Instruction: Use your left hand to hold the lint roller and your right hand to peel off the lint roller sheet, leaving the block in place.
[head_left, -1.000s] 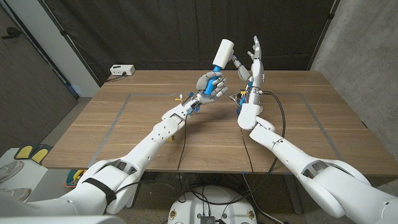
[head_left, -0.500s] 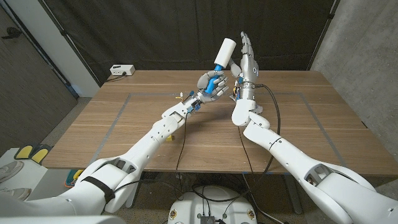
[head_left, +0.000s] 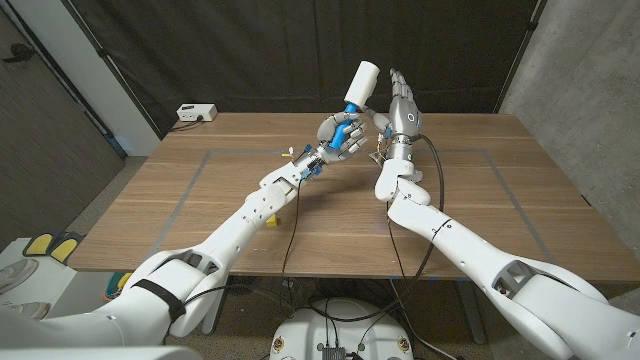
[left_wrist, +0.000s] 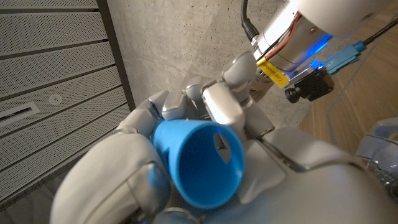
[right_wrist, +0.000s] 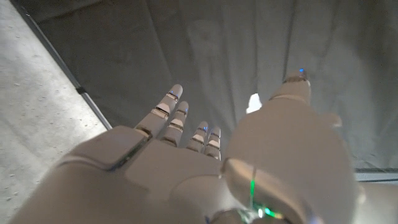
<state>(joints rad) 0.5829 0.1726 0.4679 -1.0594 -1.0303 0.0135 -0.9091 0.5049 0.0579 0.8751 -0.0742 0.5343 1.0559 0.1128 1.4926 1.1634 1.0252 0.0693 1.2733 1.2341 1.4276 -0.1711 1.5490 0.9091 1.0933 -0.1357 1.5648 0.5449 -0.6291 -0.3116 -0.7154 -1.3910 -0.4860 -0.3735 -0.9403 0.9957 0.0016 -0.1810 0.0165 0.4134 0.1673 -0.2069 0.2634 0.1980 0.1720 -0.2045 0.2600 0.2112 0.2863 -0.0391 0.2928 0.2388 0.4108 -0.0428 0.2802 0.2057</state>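
My left hand (head_left: 338, 136) grips the blue handle (head_left: 349, 115) of the lint roller above the table's far middle, and its white roll (head_left: 362, 80) points up and to the right. In the left wrist view the handle's blue end (left_wrist: 202, 163) sits inside the curled fingers (left_wrist: 221, 109). My right hand (head_left: 401, 108) is raised just right of the roll, fingers straight and spread, holding nothing. In the right wrist view those fingers (right_wrist: 176, 118) reach up toward a dark curtain. A small part of the block (head_left: 379, 153) shows on the table beside the left forearm.
The wooden table (head_left: 200, 200) carries a taped rectangle outline. A small white box (head_left: 196, 113) sits at the far left corner. Cables hang from both wrists over the table. A dark curtain hangs behind the table, and a concrete wall stands on the right.
My right hand has swung from farther right to close beside the roll, then settled slightly lower. The left hand and the roller have stayed put.
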